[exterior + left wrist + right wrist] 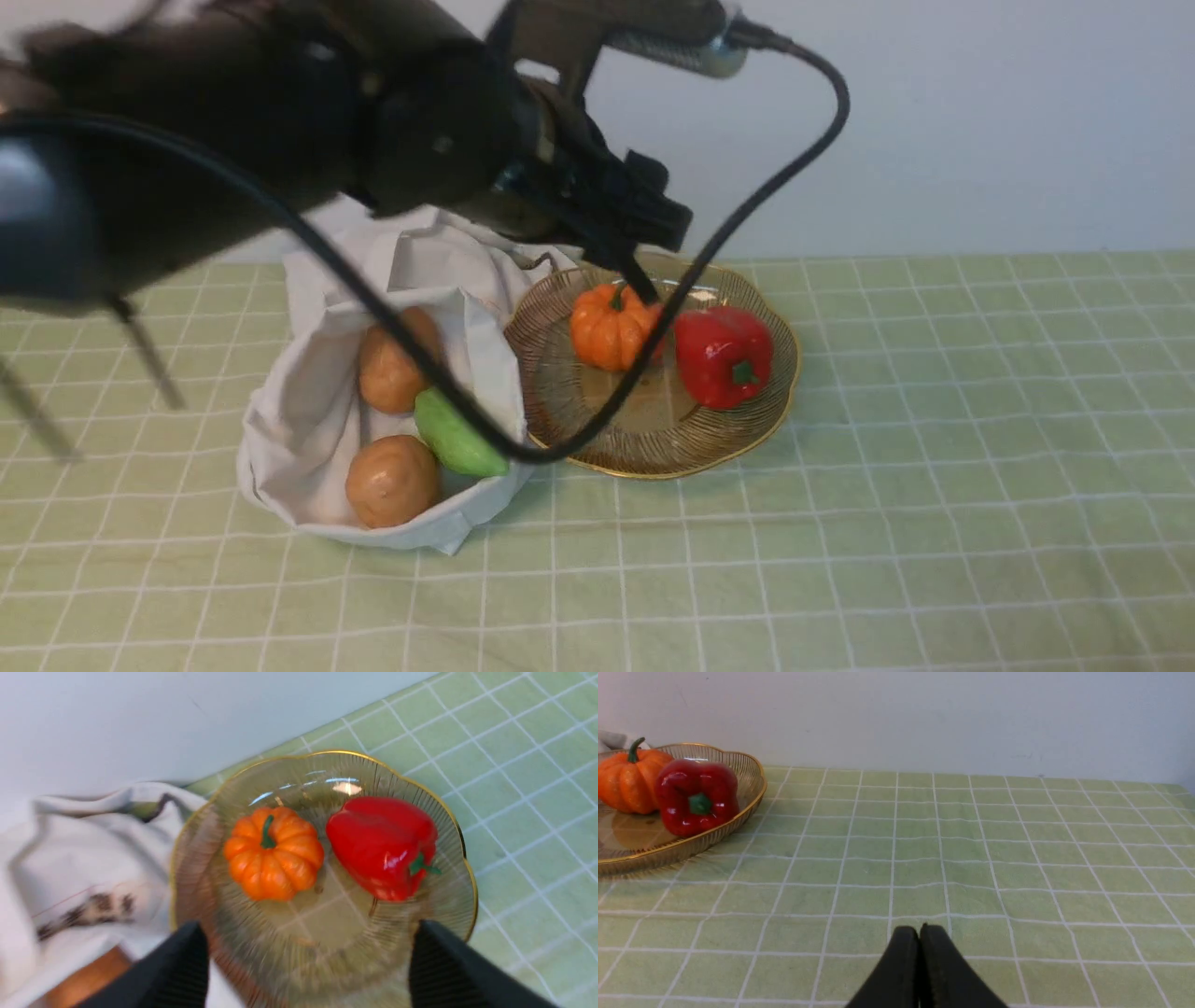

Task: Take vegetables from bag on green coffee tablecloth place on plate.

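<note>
**A:** How far along is it?

**B:** About halfway, I'd judge. The pumpkin [611,327] and a red bell pepper [724,357] sit side by side on the amber plate [672,469]. The near potato [392,481], the far potato [383,378] and the pale green gourd [455,437] lie in the white bag [299,411]. The bag is up against the plate's left rim, on the green checked tablecloth [934,448].

**A:** And the tools?

**B:** The left tool [307,926] hangs over the plate, jaws spread wide and empty. The right tool [920,928] is pinched closed on nothing, low over bare cloth to the plate's right (it doesn't show in the front view).

**A:** Anything unclear?

**B:** The left arm [280,121] is motion-blurred and covers the back of the bag. Its cable [560,455] crosses the gourd and the pumpkin. I cannot tell whether anything lies deeper in the bag.
</note>
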Tool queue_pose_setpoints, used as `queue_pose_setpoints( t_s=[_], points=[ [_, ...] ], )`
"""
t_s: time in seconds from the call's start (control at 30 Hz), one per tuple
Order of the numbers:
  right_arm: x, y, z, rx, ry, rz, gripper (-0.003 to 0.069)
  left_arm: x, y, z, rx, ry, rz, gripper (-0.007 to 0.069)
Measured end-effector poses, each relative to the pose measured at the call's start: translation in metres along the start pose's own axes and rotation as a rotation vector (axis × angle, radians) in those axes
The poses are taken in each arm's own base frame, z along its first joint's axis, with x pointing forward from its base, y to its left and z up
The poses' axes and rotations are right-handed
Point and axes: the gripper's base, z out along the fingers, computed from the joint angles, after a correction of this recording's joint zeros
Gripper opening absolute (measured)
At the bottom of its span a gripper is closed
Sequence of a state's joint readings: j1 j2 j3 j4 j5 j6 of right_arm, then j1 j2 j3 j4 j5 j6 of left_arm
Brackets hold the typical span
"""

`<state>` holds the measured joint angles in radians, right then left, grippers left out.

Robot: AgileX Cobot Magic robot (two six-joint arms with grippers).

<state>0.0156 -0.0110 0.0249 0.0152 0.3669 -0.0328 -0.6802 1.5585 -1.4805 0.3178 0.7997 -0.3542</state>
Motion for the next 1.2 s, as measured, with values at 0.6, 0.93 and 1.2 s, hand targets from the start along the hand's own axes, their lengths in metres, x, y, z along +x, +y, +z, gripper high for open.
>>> queue_pose_setpoints(
  t_s=[0.6, 0.93, 1.2],
  points=[
    [0.0, 0.0, 0.0, 0.0, 0.0, 0.0, -0.0015, 0.186, 0.055, -0.157, 0.089, -0.226, -0.112, -0.0005],
    [0.0, 0.0, 0.0, 0.0, 0.0, 0.0, -0.0015, 0.267, 0.044, -0.102, 0.221, -0.429, -0.112, -0.0005],
    [0.0, 0.0, 0.0, 0.0, 0.0, 0.0, -0.0015, 0.297, 0.042, -0.079, 0.214, -0.338, -0.092, -0.0005]
  ],
)
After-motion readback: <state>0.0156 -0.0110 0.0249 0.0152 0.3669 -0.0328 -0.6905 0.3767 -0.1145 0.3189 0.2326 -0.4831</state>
